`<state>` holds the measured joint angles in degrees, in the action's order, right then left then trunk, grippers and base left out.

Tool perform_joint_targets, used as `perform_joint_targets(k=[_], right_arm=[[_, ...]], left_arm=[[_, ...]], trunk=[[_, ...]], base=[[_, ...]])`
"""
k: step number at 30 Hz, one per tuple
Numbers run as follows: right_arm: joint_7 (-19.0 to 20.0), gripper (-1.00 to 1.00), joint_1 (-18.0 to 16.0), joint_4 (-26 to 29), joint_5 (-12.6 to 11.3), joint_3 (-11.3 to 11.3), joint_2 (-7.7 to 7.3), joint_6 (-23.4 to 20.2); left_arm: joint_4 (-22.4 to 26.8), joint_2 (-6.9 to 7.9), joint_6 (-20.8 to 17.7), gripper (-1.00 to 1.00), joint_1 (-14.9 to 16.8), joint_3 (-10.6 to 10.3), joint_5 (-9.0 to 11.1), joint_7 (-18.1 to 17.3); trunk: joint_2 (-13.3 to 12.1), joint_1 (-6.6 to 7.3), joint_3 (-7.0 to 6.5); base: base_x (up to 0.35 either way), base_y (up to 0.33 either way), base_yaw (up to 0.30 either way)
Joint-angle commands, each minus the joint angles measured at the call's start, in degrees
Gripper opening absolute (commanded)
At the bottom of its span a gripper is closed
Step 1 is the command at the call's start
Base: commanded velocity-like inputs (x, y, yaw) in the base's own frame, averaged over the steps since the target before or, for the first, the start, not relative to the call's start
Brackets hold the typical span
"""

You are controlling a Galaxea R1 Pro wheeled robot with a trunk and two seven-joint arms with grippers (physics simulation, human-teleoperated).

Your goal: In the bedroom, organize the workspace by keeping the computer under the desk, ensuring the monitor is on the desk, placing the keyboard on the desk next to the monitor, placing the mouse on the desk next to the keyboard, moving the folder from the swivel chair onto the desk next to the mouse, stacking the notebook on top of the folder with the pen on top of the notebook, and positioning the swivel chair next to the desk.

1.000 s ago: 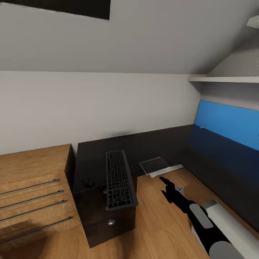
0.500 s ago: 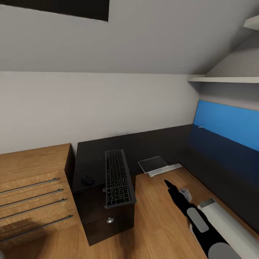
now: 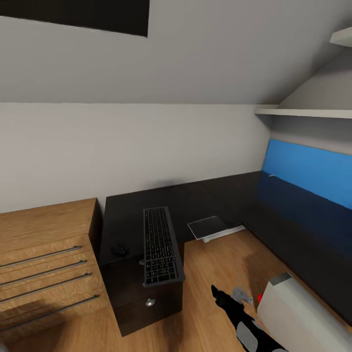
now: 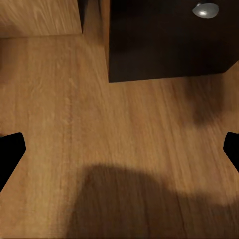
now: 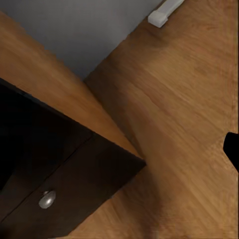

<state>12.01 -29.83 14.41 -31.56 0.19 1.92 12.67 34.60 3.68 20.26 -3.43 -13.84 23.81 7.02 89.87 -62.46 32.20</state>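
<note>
Black desk [image 3: 195, 200] fills the head view's centre, and the keyboard [image 3: 159, 246] lies along its drawer end, at nine o'clock of the clear panel. At five o'clock the right end effector [image 3: 220, 297] has dropped back toward the floor, probably stowing for travel; its spread I cannot tell. The left end effector's [image 4: 119, 149] tips stand wide apart, holding nothing.
</note>
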Motion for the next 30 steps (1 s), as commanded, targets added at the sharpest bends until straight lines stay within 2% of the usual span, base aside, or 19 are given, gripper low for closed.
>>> perform_joint_targets(k=[1,3,4,5,7,8,11,17,28,30], right_arm=[[-0.57,1.00,-0.05,-3.72,3.42,-0.03,0.67,4.21],[-1.75,1.00,-0.05,-7.08,7.09,-0.07,1.21,8.08],[-3.18,1.00,-0.05,-10.06,10.33,-0.11,1.57,11.52],[-4.00,1.00,-0.05,-11.23,11.73,-0.15,1.68,12.99],[-8.55,1.00,0.35,-14.21,15.92,-0.25,1.89,17.25],[-10.36,1.00,0.85,-14.72,16.67,-0.28,1.83,17.99],[-13.39,1.00,1.78,-15.26,17.47,-0.28,1.60,18.73],[-15.58,1.00,2.88,-15.62,17.88,-0.23,1.48,19.13],[-15.82,1.00,3.96,-15.73,18.37,-0.11,1.77,19.32],[-15.88,1.00,3.98,-15.73,18.51,-0.10,1.88,19.32]], left_arm=[[0.04,0.06,0.09,1.00,0.00,-0.48,0.40,0.52],[0.00,0.07,-0.09,1.00,0.00,-0.49,0.42,0.49],[-0.02,0.08,-0.55,1.00,0.00,-0.49,0.43,0.48],[-0.03,0.08,-0.90,1.00,0.00,-0.49,0.43,0.47],[-0.05,0.09,-3.58,1.00,0.00,-0.49,0.49,0.41],[-0.07,0.06,-4.83,1.00,0.00,-0.49,0.51,0.39],[-0.72,0.08,-7.23,1.00,-0.03,-0.49,0.57,0.37],[-3.47,0.03,-9.12,1.00,-0.11,-0.49,0.63,0.04],[-4.78,-0.06,-9.39,1.00,-0.09,-0.49,1.56,-0.16],[-4.80,-0.01,-9.17,1.00,-0.09,-0.49,1.58,-0.17]], trunk=[[-0.39,0.23,-0.14],[-1.19,0.67,-0.50],[-1.59,0.89,-0.68],[-1.99,1.11,-0.86],[-2.80,1.54,-1.22],[-3.20,1.76,-1.40],[-4.40,2.42,-1.94],[-6.81,3.74,-3.02],[-11.22,6.16,-4.99],[-11.22,6.16,-4.99]], base=[[0.000,0.000,0.000],[0.000,0.000,0.000],[0.000,0.000,0.000],[0.000,0.000,0.000],[0.000,0.000,0.000],[0.000,0.000,0.000],[0.000,0.000,0.000],[0.000,0.000,0.000],[0.000,0.000,0.000],[0.000,0.000,0.000]])
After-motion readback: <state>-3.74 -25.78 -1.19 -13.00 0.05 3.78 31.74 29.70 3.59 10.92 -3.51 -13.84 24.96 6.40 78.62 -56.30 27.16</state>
